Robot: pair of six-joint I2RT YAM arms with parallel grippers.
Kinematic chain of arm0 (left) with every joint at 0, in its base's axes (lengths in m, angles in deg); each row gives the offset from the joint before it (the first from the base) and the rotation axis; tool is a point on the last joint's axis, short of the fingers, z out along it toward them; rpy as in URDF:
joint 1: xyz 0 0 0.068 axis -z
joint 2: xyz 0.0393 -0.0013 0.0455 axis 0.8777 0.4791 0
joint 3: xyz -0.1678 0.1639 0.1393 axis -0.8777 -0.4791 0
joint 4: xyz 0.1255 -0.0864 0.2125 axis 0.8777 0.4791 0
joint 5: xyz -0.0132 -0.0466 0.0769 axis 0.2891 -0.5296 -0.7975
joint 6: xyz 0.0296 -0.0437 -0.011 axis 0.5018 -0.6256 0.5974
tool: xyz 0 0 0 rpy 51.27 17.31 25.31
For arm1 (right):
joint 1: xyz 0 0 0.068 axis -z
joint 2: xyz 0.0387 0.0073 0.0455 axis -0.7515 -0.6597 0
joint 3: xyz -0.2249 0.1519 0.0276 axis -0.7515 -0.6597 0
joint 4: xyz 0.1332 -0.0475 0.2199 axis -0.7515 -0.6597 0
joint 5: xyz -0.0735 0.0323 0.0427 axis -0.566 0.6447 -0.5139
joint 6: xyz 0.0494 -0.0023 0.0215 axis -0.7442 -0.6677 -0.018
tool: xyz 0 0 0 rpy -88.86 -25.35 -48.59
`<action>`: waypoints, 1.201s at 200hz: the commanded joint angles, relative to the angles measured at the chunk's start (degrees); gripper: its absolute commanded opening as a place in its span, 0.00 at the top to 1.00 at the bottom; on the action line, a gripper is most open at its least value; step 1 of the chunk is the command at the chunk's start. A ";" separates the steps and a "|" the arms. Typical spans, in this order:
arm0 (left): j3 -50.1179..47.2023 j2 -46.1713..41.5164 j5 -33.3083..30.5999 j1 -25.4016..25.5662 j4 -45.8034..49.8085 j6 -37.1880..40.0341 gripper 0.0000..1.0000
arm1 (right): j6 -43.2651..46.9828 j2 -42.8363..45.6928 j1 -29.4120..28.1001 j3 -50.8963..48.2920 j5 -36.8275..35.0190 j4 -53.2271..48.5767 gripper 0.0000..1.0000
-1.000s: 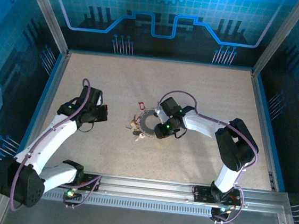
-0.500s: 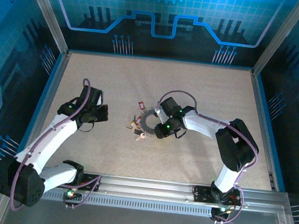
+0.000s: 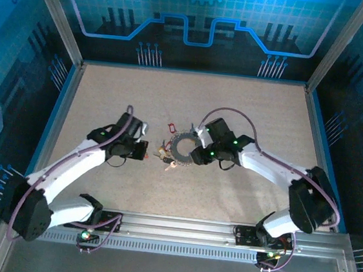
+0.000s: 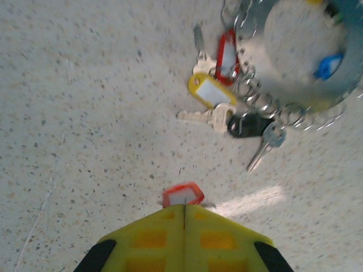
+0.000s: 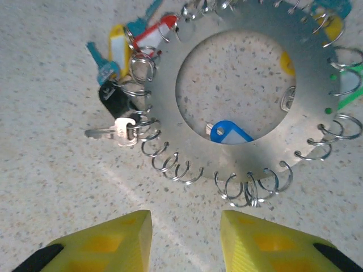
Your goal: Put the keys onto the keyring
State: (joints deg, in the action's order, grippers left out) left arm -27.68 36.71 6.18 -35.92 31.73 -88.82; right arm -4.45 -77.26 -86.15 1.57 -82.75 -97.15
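Left fingers (image 4: 147, 241) pinch red-tagged key (image 4: 182, 195), right fingers (image 5: 102, 243) spread at keyring's (image 5: 170, 119) 6 o'clock; next, thread key onto wire loop (image 5: 177, 170)

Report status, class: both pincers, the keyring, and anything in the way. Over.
Left pincer shut on red-tagged key. Right pincer open, short of keyring. Hung keys crowd its edge facing the left pincer.

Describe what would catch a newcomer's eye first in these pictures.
The toothed grey keyring lies in the middle of the table, coloured keys bunched beside it. The right pincer stands open just short of it; the shut left pincer has a red tag at its tip.
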 commanded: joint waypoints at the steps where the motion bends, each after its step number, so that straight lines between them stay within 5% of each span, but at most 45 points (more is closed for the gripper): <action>1: 2.39 3.22 -4.09 0.52 4.18 3.37 1.00 | 0.18 4.70 2.09 -2.75 0.09 2.10 0.63; 80: 4.38 11.64 -3.47 0.21 9.31 -5.89 1.00 | 0.43 12.72 6.14 -8.25 1.60 1.02 0.63; 240: 15.80 32.91 -6.96 -2.78 10.40 -1.91 0.98 | 0.82 13.66 7.81 -10.20 3.88 0.11 0.60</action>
State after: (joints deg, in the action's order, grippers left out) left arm -14.44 66.91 1.10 -38.72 41.04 -92.47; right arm -4.42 -65.07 -79.11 -7.26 -80.42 -97.04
